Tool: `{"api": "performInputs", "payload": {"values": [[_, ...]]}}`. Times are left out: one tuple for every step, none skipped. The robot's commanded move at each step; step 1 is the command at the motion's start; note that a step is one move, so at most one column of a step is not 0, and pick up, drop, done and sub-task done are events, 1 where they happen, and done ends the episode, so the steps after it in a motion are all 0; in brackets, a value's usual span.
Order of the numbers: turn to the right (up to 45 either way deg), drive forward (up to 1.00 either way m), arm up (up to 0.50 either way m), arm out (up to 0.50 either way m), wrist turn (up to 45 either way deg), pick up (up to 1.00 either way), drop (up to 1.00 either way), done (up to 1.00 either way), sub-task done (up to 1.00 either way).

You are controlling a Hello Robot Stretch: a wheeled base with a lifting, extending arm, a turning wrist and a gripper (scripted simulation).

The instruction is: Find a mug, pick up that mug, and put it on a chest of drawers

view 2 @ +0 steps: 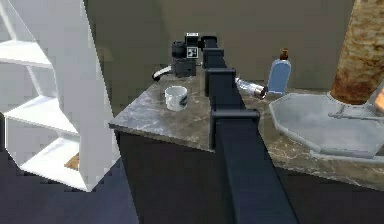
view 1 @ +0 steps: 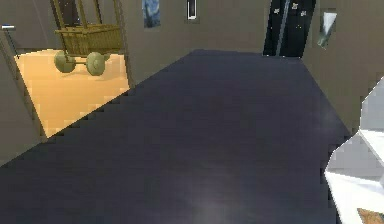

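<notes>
Mug [view 2: 177, 97] stood by countertop's [view 2: 148, 116] near left corner, just left of arm [view 2: 236, 135], nearer the robot than gripper [view 2: 166, 70], whose hold on anything I could not tell

In the arm side view the arm [view 2: 235, 120] hides a strip of the counter [view 2: 140, 115] and part of a small object [view 2: 250, 91] beside the blue bottle [view 2: 280, 75], too small to identify. The claw [view 2: 165, 72] stands close to the white mug [view 2: 177, 97] near the counter's left end, and whether it holds anything cannot be told. The white shelf unit [view 2: 50, 90] is cut off by the left and top edges and the sink [view 2: 320, 125] by the right edge; in the forward view the wheeled cart [view 1: 85, 45] and the dark door [view 1: 290, 28] are cut off by the top edge, the white object [view 1: 362, 165] by the right edge.
</notes>
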Motion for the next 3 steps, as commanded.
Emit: {"api": "performInputs", "payload": {"values": [[0.0, 0.00, -0.10, 0.00, 0.0, 0.00, 0.00, 0.00, 0.00], [0.0, 0.00, 0.00, 0.00, 0.0, 1.00, 0.00, 0.00, 0.00], [0.0, 0.00, 0.10, 0.00, 0.0, 0.00, 0.00, 0.00, 0.00]]}}
